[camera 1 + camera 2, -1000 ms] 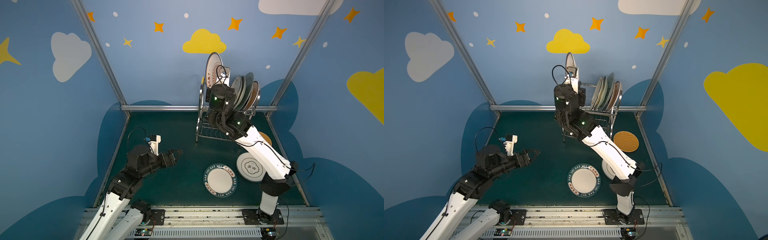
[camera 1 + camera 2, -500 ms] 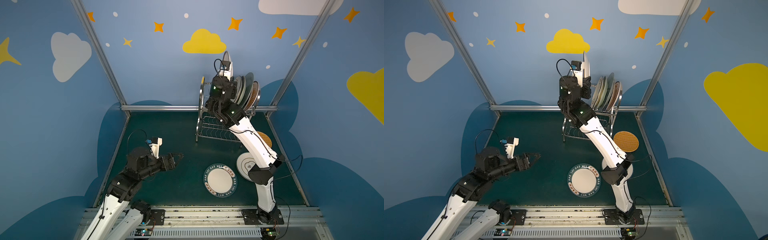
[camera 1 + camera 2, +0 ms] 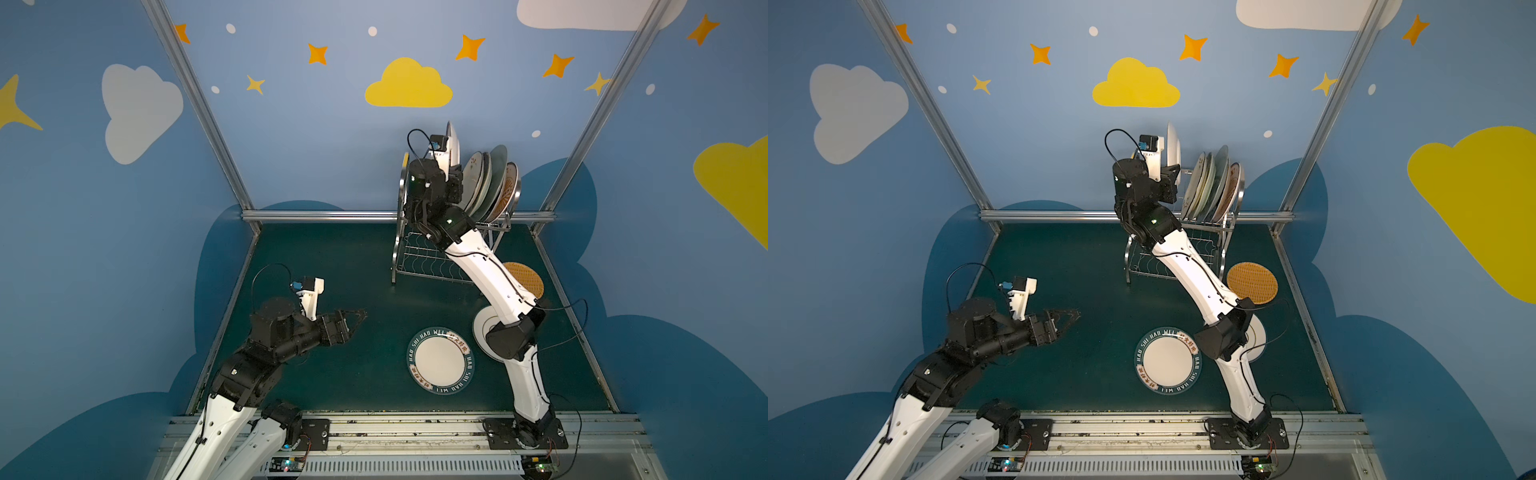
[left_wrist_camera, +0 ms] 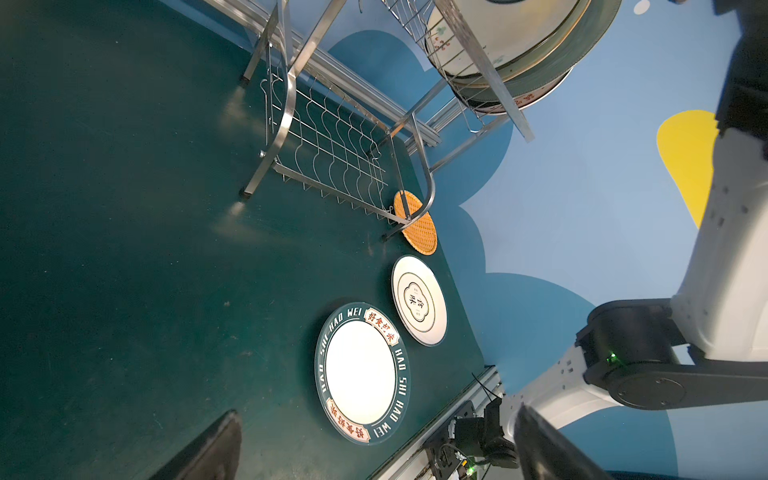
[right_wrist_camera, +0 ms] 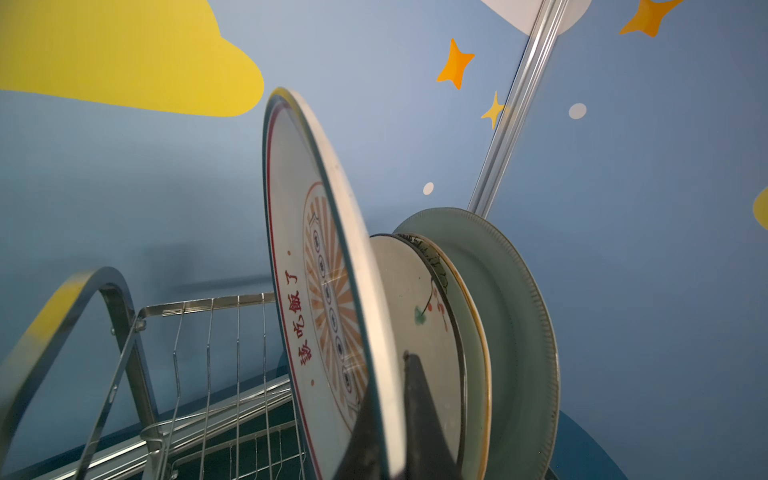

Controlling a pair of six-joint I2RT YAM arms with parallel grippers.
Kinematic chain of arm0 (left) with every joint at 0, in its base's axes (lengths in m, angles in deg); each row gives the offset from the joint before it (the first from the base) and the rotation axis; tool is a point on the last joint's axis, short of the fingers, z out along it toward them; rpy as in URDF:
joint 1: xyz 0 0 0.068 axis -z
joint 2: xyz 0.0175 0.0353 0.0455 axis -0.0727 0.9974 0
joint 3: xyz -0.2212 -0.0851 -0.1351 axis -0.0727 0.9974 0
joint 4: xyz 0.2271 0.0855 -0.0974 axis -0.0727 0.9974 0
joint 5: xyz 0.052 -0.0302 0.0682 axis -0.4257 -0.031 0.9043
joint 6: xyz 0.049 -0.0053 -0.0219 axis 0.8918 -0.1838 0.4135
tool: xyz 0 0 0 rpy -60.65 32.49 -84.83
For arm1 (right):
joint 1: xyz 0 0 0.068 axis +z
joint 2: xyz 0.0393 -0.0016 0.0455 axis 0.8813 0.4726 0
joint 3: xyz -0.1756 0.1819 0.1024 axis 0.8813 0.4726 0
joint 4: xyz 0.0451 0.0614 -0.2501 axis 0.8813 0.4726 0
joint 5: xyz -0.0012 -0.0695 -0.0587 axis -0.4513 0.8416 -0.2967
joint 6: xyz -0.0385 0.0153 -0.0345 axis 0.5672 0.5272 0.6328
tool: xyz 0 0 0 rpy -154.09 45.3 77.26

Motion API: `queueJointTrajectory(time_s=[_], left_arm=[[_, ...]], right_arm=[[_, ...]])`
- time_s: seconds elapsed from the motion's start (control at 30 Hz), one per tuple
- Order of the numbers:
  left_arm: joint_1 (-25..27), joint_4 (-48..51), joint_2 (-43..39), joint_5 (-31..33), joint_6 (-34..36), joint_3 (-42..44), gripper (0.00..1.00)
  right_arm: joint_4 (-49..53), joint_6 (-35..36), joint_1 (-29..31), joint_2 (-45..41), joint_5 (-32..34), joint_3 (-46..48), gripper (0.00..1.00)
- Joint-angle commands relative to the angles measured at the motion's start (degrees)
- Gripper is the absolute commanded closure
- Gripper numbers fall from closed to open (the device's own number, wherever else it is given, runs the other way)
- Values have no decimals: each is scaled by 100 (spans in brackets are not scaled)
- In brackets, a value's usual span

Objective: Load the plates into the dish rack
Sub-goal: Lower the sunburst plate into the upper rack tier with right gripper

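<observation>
Right wrist view: the right gripper [image 5: 390,399] pinches the orange sunburst plate [image 5: 316,291] on edge, just beside the racked plates [image 5: 511,316] in the dish rack [image 3: 424,259], at 1 o'clock in both top views. The left gripper [image 3: 360,318], fingers spread, hovers at 8 o'clock. The teal lettered plate [image 3: 440,359] lies flat at 5 o'clock.
</observation>
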Motion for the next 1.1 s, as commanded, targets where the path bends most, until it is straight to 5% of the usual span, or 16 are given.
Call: queueJointTrajectory(time_s=[0.0,0.67,1.07], left_arm=[[-24,-66,-67,-79,46,81,0],[-137,-128,-149,-161,36,108,0],[-267,-163,-141,-274,26,117,0]], right_arm=[[-681,256,-64,56,252,-186,100],[-748,263,-213,329,373,-57,100],[1042,-1457,-265,176,129,47,100]])
